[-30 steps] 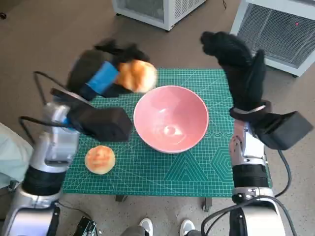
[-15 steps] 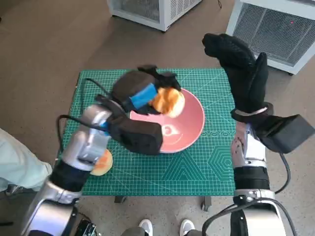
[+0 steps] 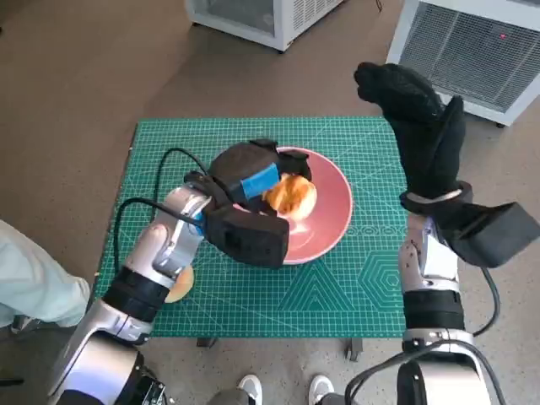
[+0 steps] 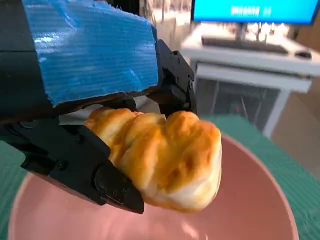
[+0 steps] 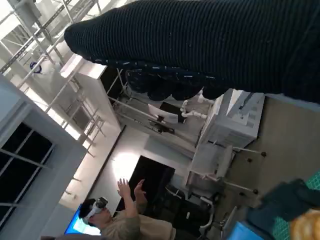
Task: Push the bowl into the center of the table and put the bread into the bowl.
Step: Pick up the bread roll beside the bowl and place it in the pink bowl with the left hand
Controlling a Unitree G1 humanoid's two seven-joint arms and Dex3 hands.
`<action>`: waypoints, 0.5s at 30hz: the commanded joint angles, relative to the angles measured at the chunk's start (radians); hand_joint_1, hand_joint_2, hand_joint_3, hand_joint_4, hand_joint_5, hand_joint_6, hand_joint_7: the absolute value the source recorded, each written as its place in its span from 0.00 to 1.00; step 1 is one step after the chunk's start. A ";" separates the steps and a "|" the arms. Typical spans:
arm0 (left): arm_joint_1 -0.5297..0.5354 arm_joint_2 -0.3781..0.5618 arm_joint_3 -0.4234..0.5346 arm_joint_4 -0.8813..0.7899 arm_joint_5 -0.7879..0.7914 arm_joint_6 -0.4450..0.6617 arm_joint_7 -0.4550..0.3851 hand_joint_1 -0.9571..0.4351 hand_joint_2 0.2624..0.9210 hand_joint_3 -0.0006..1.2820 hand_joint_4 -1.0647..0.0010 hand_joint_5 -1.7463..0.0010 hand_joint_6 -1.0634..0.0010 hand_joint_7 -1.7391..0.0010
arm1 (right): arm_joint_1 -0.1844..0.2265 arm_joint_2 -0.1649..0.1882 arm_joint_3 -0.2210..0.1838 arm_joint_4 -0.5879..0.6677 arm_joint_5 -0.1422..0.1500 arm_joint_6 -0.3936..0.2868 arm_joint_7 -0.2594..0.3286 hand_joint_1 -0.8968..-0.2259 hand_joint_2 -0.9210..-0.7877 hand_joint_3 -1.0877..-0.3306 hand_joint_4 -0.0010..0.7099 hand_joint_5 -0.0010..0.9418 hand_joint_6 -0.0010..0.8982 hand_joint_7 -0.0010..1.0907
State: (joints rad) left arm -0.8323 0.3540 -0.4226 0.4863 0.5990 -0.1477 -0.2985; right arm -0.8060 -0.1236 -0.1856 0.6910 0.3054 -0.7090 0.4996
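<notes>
Left hand (image 3: 253,181) grips the bread (image 3: 291,196) from above, fingers (image 4: 90,167) wrapped round its sides w/ the roll hanging just under the palm, over the pink bowl (image 3: 325,215); prob. held low so it drops in w/o bouncing out. Bowl sits directly below the hand, roughly mid-table (image 3: 354,295). Second bun (image 3: 180,283) lies beside the left forearm. Right hand (image 3: 418,118) is raised upright, fingers apart, holding nothing, well clear of the bowl, likely to stay out of the way.
</notes>
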 commanded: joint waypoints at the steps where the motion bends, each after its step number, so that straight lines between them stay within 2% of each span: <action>1: 0.004 0.005 0.003 -0.034 -0.012 0.023 -0.049 0.62 0.85 0.01 0.88 0.97 0.71 0.96 | 0.025 -0.008 0.000 -0.002 -0.017 0.004 -0.014 0.33 0.00 0.50 0.31 0.00 0.09 0.48; 6: 0.025 0.026 0.013 -0.101 -0.006 0.033 -0.065 0.51 0.81 0.00 0.92 0.99 0.74 0.99 | 0.024 -0.004 0.000 0.005 -0.016 0.004 -0.018 0.33 0.00 0.50 0.31 0.00 0.10 0.47; 15: 0.094 0.093 0.105 -0.285 -0.097 0.057 -0.148 0.46 0.81 0.00 0.96 1.00 0.75 1.00 | 0.024 0.010 0.008 0.002 -0.020 0.006 -0.030 0.33 0.00 0.50 0.31 0.00 0.10 0.45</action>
State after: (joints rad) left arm -0.7687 0.4089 -0.3637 0.2724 0.5442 -0.1045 -0.4082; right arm -0.8043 -0.1183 -0.1838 0.6891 0.3017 -0.7099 0.4790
